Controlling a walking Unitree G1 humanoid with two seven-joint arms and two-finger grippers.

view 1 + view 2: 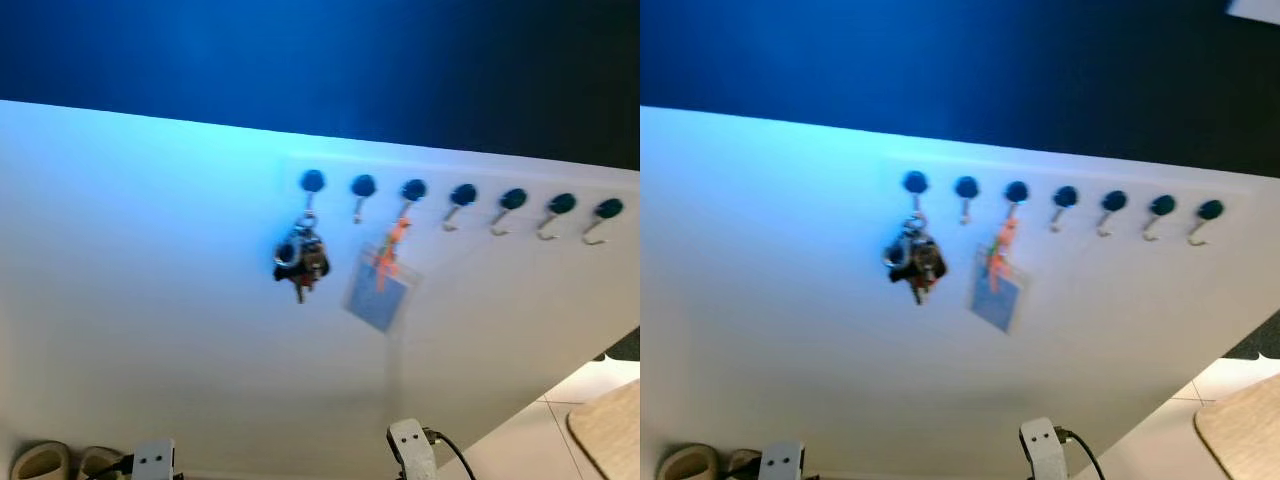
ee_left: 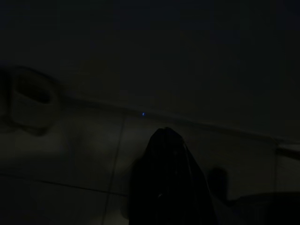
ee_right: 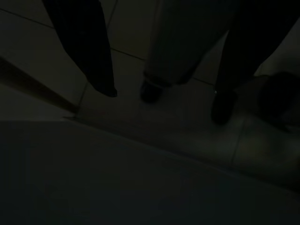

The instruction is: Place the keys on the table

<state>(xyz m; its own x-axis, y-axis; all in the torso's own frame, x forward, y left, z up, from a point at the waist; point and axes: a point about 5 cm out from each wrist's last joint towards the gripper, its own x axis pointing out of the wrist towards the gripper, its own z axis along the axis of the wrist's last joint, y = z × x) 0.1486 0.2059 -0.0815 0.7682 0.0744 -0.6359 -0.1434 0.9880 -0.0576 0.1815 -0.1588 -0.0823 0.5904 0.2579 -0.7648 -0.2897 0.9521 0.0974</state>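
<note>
A dark bunch of keys (image 1: 300,260) hangs from the leftmost blue-knobbed hook (image 1: 312,182) on a white wall, straight ahead. Both arms hang low, and their white wrists, left (image 1: 152,460) and right (image 1: 412,448), poke in at the bottom edge of the eye views, far below the keys. In the very dark left wrist view, my left gripper (image 2: 165,133) reads as one closed point over a tiled floor. My right gripper (image 3: 164,101) is open with nothing held, its two black fingers (image 3: 104,84) spread wide above the floor.
A row of several blue-knobbed hooks (image 1: 463,195) runs to the right. A blue card on an orange strap (image 1: 380,290) hangs from the third. A light wooden table corner (image 1: 610,430) shows at bottom right over tiled floor. Slippers (image 1: 40,462) lie at bottom left.
</note>
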